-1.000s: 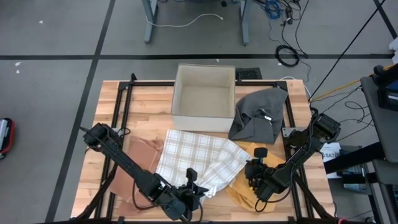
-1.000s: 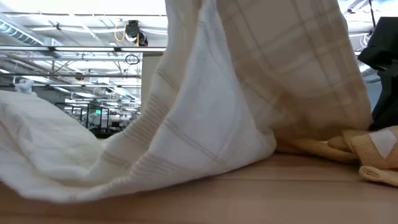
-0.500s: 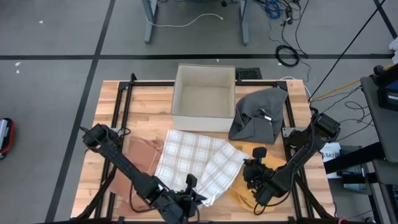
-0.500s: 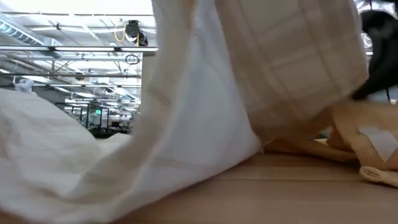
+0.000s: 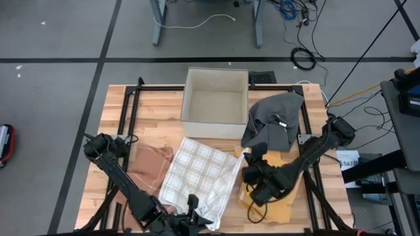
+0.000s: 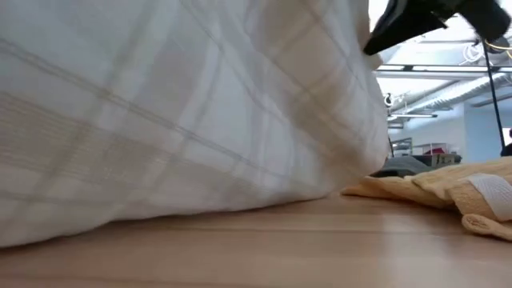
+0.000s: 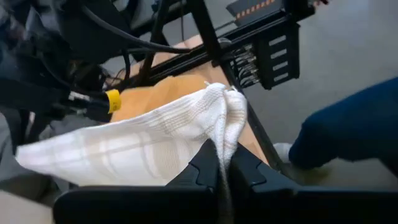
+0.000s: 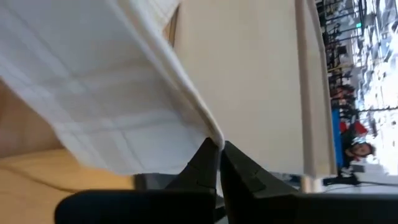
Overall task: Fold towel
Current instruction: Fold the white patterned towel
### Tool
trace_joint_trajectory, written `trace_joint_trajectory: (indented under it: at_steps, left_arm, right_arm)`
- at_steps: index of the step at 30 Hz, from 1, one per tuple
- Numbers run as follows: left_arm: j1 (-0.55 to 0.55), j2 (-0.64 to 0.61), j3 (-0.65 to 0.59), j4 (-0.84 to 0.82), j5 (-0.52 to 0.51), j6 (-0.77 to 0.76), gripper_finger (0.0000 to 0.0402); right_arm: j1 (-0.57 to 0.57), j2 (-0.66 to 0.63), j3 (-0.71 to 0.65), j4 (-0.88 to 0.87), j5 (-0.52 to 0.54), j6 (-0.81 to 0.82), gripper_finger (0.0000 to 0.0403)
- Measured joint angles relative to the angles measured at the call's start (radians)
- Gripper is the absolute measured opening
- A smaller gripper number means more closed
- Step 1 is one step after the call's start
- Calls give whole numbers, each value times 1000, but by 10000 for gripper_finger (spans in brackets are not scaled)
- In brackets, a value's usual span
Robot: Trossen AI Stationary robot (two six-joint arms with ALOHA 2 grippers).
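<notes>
From above, the plaid towel [image 5: 197,177] lies at the table's [image 5: 157,105] front centre, both right-hand corners pinched — left gripper [image 5: 192,216] at the front edge, right gripper [image 5: 244,159] beside a yellow cloth [image 5: 279,206]. At table height, the towel fills most of the frame (partly lifted off the wood). Both wrist views show fingers clamped on towel cloth.

Cream plaid towel [image 5: 197,174], rumpled, front-center table; two corners lifted, prob. partly folded.
</notes>
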Motion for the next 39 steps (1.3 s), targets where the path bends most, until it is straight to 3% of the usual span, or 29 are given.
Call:
trace_joint_trajectory:
  at_steps: [8,12,18,26,30,32,35,39]
  left_arm:
    - [-19,0,0,-140,-44,-249,13]
    - [-26,0,0,-236,3,-402,14]
    - [-54,0,0,-433,-28,-548,14]
    - [-66,0,0,-815,-32,-859,14]
    - [-80,0,0,-960,-24,-1018,14]
    - [-80,0,0,-977,-2,-1055,14]
    - [-84,0,0,-975,11,-1069,21]
    - [-86,0,0,-995,15,-1091,60]
  right_arm:
    - [-121,0,0,246,-20,-367,0]
    - [-189,0,0,437,-115,-572,0]
    - [-290,0,0,661,-284,-778,0]
    - [-404,0,0,781,-441,-917,0]
    - [-451,0,0,832,-510,-962,0]
    - [-478,0,0,846,-595,-962,2]
    - [-511,0,0,853,-688,-936,26]
    - [-532,0,0,848,-664,-906,87]
